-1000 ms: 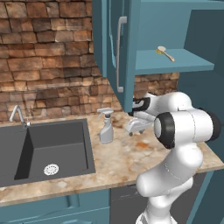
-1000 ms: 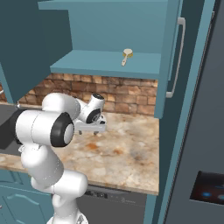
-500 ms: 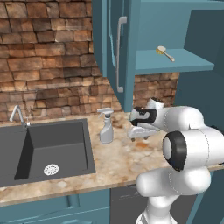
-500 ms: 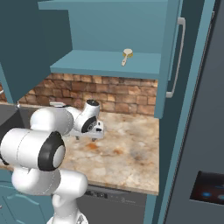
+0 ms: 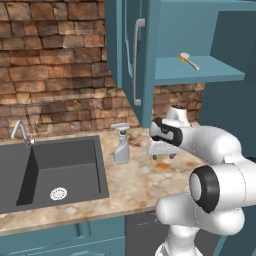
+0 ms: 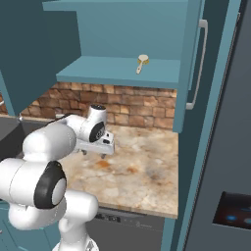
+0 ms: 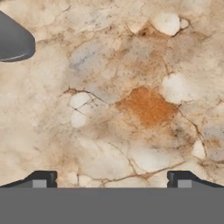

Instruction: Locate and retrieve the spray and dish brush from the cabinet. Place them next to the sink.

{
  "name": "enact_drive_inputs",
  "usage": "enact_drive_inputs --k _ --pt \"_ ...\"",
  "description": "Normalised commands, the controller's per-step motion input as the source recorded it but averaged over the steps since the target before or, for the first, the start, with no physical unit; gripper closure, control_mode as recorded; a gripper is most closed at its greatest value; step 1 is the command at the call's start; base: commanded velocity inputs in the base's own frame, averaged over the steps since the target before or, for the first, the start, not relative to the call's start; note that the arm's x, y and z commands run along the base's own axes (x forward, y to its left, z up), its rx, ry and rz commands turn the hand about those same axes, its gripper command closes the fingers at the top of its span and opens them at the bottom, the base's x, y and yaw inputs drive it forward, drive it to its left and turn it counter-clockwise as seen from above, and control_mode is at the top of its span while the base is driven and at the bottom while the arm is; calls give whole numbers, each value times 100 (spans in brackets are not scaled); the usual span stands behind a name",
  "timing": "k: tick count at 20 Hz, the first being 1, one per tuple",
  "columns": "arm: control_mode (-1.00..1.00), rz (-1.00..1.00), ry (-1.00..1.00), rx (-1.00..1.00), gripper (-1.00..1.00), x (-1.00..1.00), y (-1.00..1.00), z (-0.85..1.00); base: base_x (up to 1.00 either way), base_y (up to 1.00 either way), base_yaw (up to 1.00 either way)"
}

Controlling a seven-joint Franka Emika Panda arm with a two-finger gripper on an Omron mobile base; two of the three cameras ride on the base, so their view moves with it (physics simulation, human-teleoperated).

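The spray (image 5: pixel 121 144) stands upright on the counter just right of the sink (image 5: pixel 30 197). On the teal shelf of the open cabinet (image 5: pixel 200 75) lies the dish brush (image 5: pixel 189 60), also seen from the other side, dish brush (image 6: pixel 141 62). My gripper (image 5: pixel 162 152) hangs low over the counter to the right of the spray, pointing down, open and holding nothing. It is well below the shelf (image 6: pixel 112 76). In the hand view the gripper (image 7: pixel 111 180) has bare marble between its fingertips (image 7: pixel 43 179), and a grey rounded shape (image 7: pixel 13 41) sits at the top left edge.
The cabinet door (image 5: pixel 127 55) with its grey bar handle (image 5: pixel 136 60) stands open left of the shelf. A chrome faucet (image 5: pixel 20 131) rises behind the sink. A dark fridge (image 6: pixel 230 147) bounds the counter on the right. Brick wall (image 5: pixel 50 75) backs the counter.
The arm's elbow has swung down and to the right. The gripper has drifted a little right and lower, away from the spray, staying open. Spray and brush have not moved.
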Motion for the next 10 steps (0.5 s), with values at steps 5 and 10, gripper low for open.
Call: enact_drive_inputs --k 5,10 --pt "-100 -14 -17 -4 -100 -50 -14 31 0 0 0" --pt "-100 -7 -33 -6 -100 -58 -1 19 0 0 0"
